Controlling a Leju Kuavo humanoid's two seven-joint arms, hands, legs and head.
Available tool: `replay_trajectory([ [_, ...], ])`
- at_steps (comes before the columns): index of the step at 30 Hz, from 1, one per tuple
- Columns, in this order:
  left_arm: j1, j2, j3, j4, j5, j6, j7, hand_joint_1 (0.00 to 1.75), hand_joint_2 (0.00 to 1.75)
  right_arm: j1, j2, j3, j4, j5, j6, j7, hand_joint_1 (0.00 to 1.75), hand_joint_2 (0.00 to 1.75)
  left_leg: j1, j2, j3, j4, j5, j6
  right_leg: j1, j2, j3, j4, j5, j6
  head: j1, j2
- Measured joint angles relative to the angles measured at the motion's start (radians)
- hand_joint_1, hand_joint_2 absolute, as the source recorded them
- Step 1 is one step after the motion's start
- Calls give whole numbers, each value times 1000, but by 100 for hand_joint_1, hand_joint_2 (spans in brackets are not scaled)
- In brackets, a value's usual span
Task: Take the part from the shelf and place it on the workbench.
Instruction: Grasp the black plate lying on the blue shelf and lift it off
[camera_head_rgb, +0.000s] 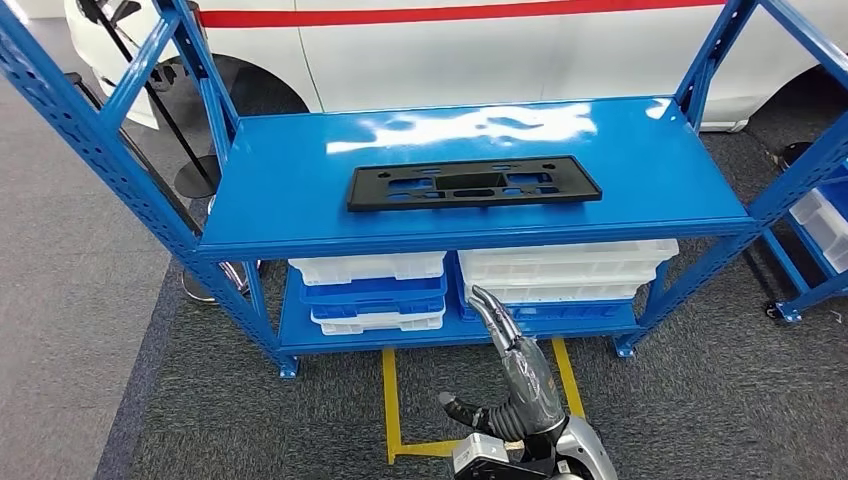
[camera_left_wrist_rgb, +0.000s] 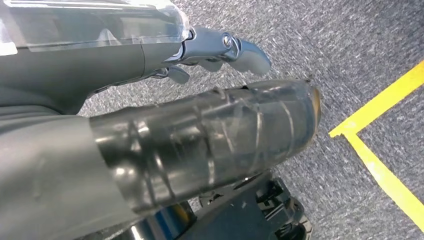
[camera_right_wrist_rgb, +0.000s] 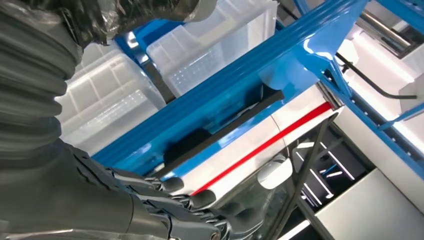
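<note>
Black plastic part lay flat mid-shelf, far from me. My right hand hung low by the near edge, fingers apart, holding nothing. Should've lifted over the lip, then gripped the part's near long edge w/ both sides.

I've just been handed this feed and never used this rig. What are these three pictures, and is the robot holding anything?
The wide picture is the robot's head camera, looking down at a blue shelf. The flat black part lies on its top board; white bins sit below. The other two pictures come from cameras at each wrist. The right hand is raised in front of the shelf, empty, fingers apart. The left hand hangs over grey carpet with a yellow floor line; it holds nothing.
</note>
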Motion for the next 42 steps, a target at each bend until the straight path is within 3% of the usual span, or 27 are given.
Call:
replay_trajectory([
  [2, -1, 0, 0, 0, 0, 2, 0, 0, 0, 0, 0, 0, -1, 1, 0, 0, 0, 175, 2, 0, -10, 25, -20, -9, -3, -1, 1, -4, 2, -11, 0, 0],
  [3, -1, 0, 0, 0, 0, 3, 0, 0, 0, 0, 0, 0, -2, 2, 0, 0, 0, 175, 4, 1, -26, 63, -44, -15, -5, -2, 2, -6, 3, -15, 0, 0],
  [5, -1, 0, 0, 0, 1, 3, 1, 0, 0, 0, 0, 0, -2, 3, 0, 0, 0, 175, 6, 1, -86, 190, -108, -23, -5, -4, 1, -6, 3, -19, -1, 0],
  [7, 1, 0, 0, 0, 2, 4, 2, 0, 0, 1, 0, 0, -3, 5, 4, 0, 0, 175, 8, 1, -133, 286, -133, -25, -3, -4, 1, -6, 2, -19, -1, 0],
  [8, 2, 0, 0, 0, 3, 4, 2, 0, 0, 2, 0, 0, -3, 6, 6, 1, 0, 175, 8, 1, -132, 280, -116, -23, -2, -3, 2, -6, 2, -19, -1, 0],
  [9, 3, 0, 0, 0, 3, 4, 2, 0, 0, 2, 0, 0, -3, 8, 8, 3, 0, 175, 7, 1, -112, 235, -82, -18, -1, -2, 4, -6, 2, -19, -1, 0],
  [10, 2, 0, 0, 0, 3, 5, 2, 0, 0, 1, 0, 0, -3, 9, 9, 5, 0, 175, 6, 1, -80, 164, -40, -11, 0, -2, 7, -6, 2, -20, -1, 0],
  [12, 0, 0, 0, 0, 4, 5, 2, 0, 0, 1, 0, 0, -4, 10, 11, 10, 0, 175, -1, 0, -23, 40, 6, 4, 3, -1, 8, -7, 2, -17, -1, 0],
  [15, 1, 0, 0, 0, 6, 6, 2, 0, 0, 1, 0, 0, -5, 7, 13, 16, 0, 44, -7, -1, -5, -9, 13, 15, 1, -2, 6, -16, 9, -3, -1, 0],
  [16, 2, 0, 0, 0, 7, 6, 2, 0, 0, 1, -1, 0, -7, 6, 14, 18, 0, 44, -4, 0, -2, -17, 18, 18, 1, -2, 8, -17, 9, 3, 0, 0],
  [18, 3, -1, 0, 0, 9, 8, 1, 0, 0, 1, -1, -1, -9, 12, 13, 23, 0, 131, 2, 2, 5, -37, 30, 28, 4, -3, -5, 17, -18, 11, 0, 0],
  [19, 2, -2, 0, 0, 10, 8, 0, 0, 0, 1, -2, -1, -10, 21, 10, 27, 0, 175, 4, 4, 7, -42, 34, 32, 4, -3, -26, 63, -47, 13, 0, 0],
  [21, 3, -2, 0, 0, 12, 8, -1, 0, 0, 6, -3, -1, -10, 49, -1, 37, 0, 175, 2, 5, 5, -42, 35, 35, 2, -3, -85, 188, -107, 17, 0, 0],
  [22, 5, -3, 0, 0, 13, 8, -1, 0, 0, 9, -4, -1, -10, 66, -8, 40, 0, 175, 1, 5, 4, -40, 35, 35, 1, -3, -105, 231, -117, 19, 0, 0],
  [23, 6, -3, 0, 0, 14, 8, -1, 0, 0, 11, -6, -1, -10, 81, -16, 42, 0, 175, 1, 5, 3, -38, 34, 35, -1, -4, -110, 239, -108, 21, 0, 0],
  [24, 6, -3, 0, 0, 15, 8, -1, 0, 0, 13, -7, -1, -10, 93, -23, 43, 0, 175, 1, 4, 3, -35, 32, 34, -2, -4, -94, 206, -81, 21, 0, 0],
  [26, 6, -4, 0, 0, 17, 8, -1, 0, 0, 13, -8, -1, -11, 107, -33, 43, 0, 175, 0, 3, 2, -25, 26, 28, -2, -4, -28, 76, -18, 19, 0, 0],
  [28, 6, -5, 0, 0, 17, 9, -1, 0, 0, 14, -8, -1, -12, 110, -36, 44, 0, 175, -3, 2, -2, -13, 18, 19, 0, -3, 10, -5, 4, 13, 0, 0],
  [31, 6, -5, 0, 0, 17, 9, -1, 0, 0, 15, -9, -1, -14, 111, -38, 46, 0, 175, -3, 1, -6, -9, 14, 5, 2, -1, 11, -16, 5, -2, 0, 0],
  [33, 5, -5, 0, 0, 17, 9, -1, 0, 0, 15, -9, -1, -17, 112, -39, 46, 0, 175, 0, 1, -19, 25, -12, -7, -2, -3, 13, -22, 9, -13, -1, 0],
  [36, 7, -5, 0, 0, 18, 10, -1, 0, 0, 15, -9, -1, -19, 112, -39, 49, 0, 175, 7, 2, -101, 209, -108, -24, -5, -6, 11, -24, 11, -21, -2, 0],
  [37, 8, -5, 0, 0, 18, 9, -1, 0, 0, 16, -10, -1, -19, 110, -38, 50, 0, 175, 11, 2, -126, 262, -125, -29, -5, -6, 11, -24, 11, -22, -2, 0],
  [38, 9, -5, 0, 0, 18, 9, -1, 0, 0, 16, -10, -1, -19, 109, -37, 51, 0, 175, 14, 2, -135, 281, -122, -35, -5, -6, 11, -24, 11, -24, -2, 0],
  [39, 9, -5, 0, 0, 18, 9, -1, 0, 0, 16, -10, -1, -19, 107, -36, 51, 0, 175, 19, 2, -121, 252, -97, -41, -7, -6, 12, -23, 10, -24, -2, 0],
  [42, 7, -6, 0, 0, 18, 9, -1, 0, 0, 15, -10, -1, -20, 106, -31, 51, 0, 175, 33, 0, -20, 41, 1, -59, -9, -3, 14, -17, 5, -19, -2, 0],
])
